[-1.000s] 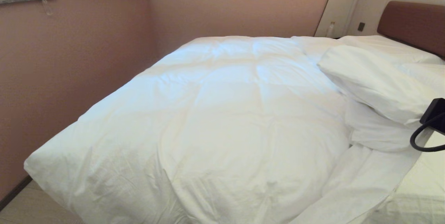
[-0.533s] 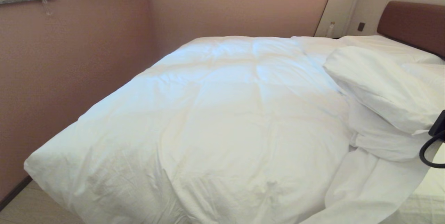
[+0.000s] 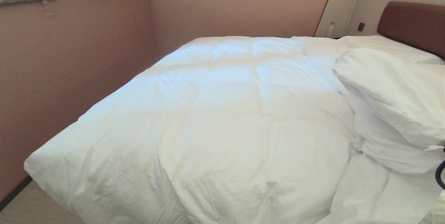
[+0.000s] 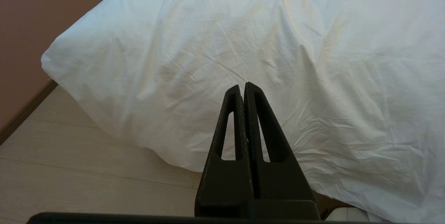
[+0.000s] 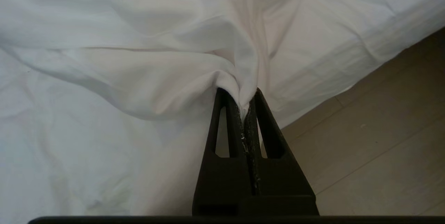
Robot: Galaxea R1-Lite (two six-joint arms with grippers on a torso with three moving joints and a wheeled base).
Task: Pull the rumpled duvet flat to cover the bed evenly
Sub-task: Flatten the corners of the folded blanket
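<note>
The duvet (image 3: 215,119) fills the centre of the head view and covers most of the bed (image 3: 410,25). Its folded part at the right edge has moved further right and lower than a second ago. The right gripper (image 5: 247,107) pinches this fold, so the pull is spreading it. The left gripper (image 4: 244,88) hangs pressed together, empty.
</note>
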